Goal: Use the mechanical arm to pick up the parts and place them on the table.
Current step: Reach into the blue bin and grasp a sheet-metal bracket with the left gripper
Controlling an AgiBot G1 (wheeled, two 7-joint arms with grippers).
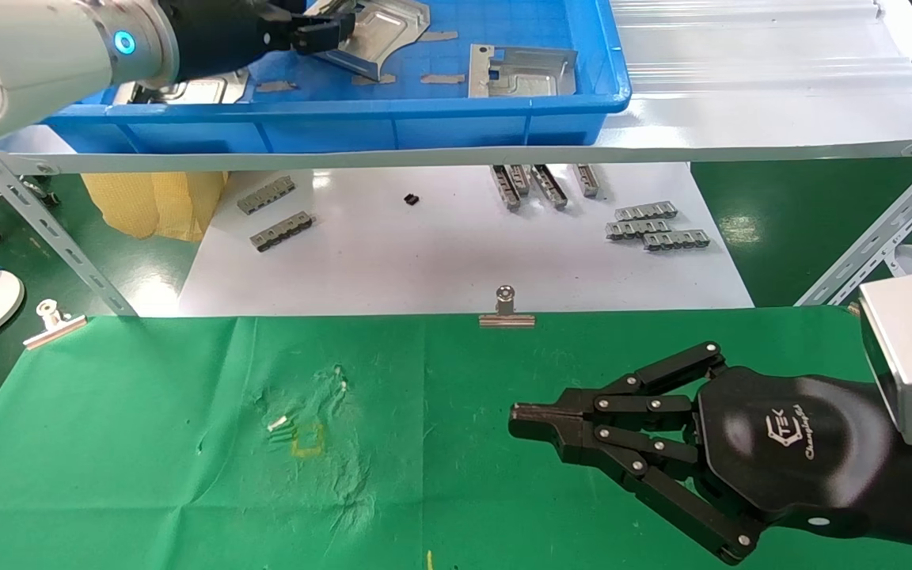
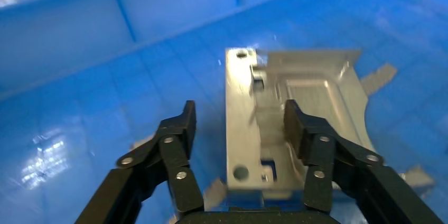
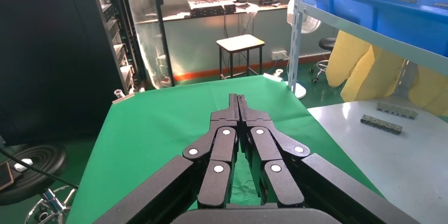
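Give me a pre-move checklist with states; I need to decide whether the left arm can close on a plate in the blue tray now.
1. Left gripper open: ok, fingers spread.
2. Part between the fingers: ok, one finger on the plate, the other beside its edge.
3. Fingers low enough to grip: cannot tell.
4. Other parts clear: ok, second plate lies apart in the blue tray.
5. Drop zone on the table: ok, bare cloth.
6. Right gripper out of the way: ok, shut, over the table's right side.
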